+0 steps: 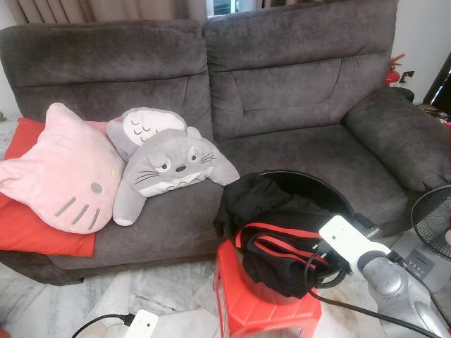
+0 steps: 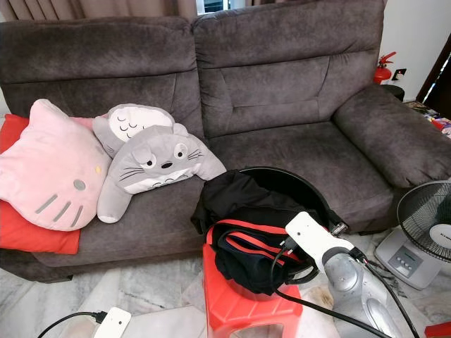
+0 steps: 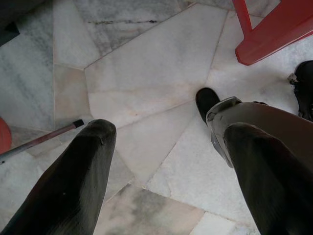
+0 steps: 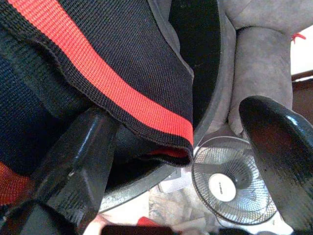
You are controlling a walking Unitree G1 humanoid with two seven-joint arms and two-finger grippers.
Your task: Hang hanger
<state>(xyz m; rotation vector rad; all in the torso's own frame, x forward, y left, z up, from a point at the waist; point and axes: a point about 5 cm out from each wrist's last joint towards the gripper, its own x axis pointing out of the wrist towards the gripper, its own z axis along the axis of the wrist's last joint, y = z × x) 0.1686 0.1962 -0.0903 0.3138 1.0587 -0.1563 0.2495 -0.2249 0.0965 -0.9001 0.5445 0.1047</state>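
Head views, scene: a grey sofa [image 1: 282, 127] far, with cushions on its left seat; a black basket [image 2: 310, 184] on a red stool [image 1: 261, 310] near, heaped with dark clothes [image 1: 275, 225], likely set there within the arms' reach.

Head views, right arm: reaches left over the basket's near rim.

Head views, hanger: none can be made out; it may lie under the clothes.

Right wrist view: right gripper [image 4: 186, 161] spread wide, grasping nothing, one finger [image 4: 83, 161] just under a red-striped hem [image 4: 112, 83]; a fan [image 4: 230, 186] stands beyond.

Left wrist view: left gripper [image 3: 166, 161] spread wide, idle over the floor [image 3: 146, 78].
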